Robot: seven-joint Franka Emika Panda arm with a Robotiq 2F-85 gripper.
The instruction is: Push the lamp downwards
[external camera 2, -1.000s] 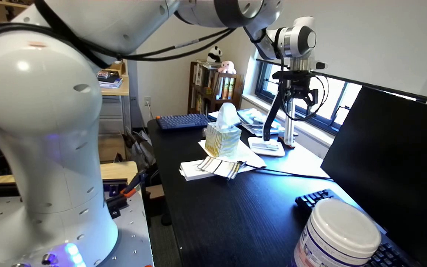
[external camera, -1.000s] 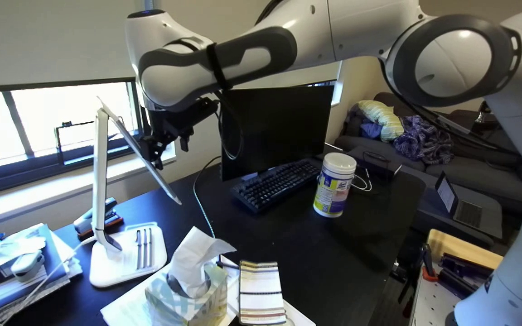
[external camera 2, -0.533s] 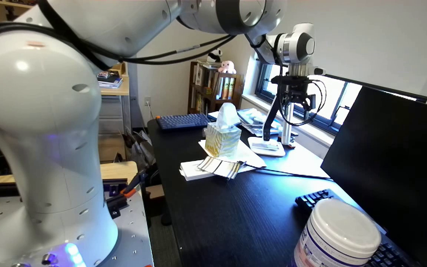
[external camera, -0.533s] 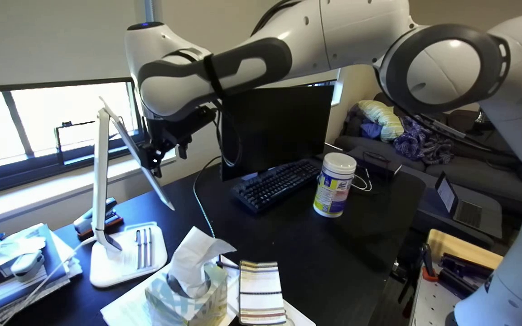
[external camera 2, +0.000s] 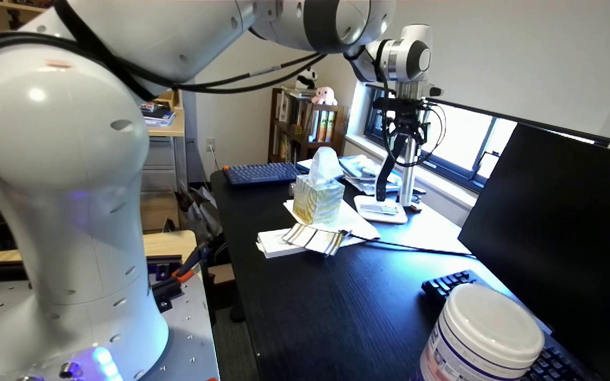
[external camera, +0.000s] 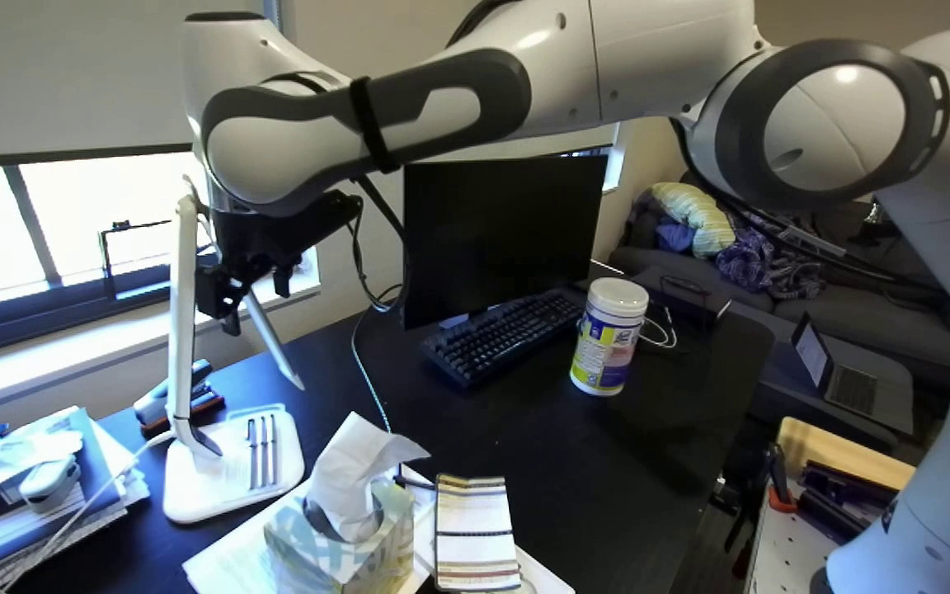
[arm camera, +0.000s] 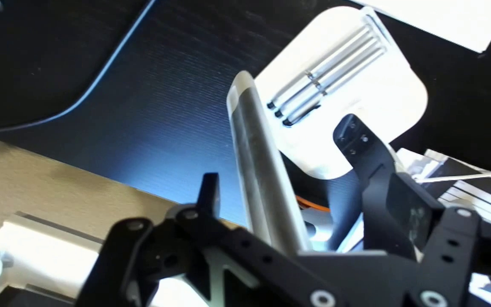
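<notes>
The white lamp stands on the desk, its flat base down and its stem upright. Its hinged light bar slopes down from the stem's top. In an exterior view the stem looks dark and the light bar pale. My gripper is open near the top of the light bar, beside the stem; it also shows there. In the wrist view the light bar runs between the spread fingers of the gripper. The stem is close by the right finger. Contact cannot be told.
A tissue box and a striped cloth lie near the lamp base. A monitor, a keyboard and a wipes canister stand farther along the desk. Papers lie behind the lamp. The window is close behind.
My gripper has moved toward the lamp stem, dipping and then rising slightly. The light bar's free end has swung a little downward and toward the stem. The base has not moved.
</notes>
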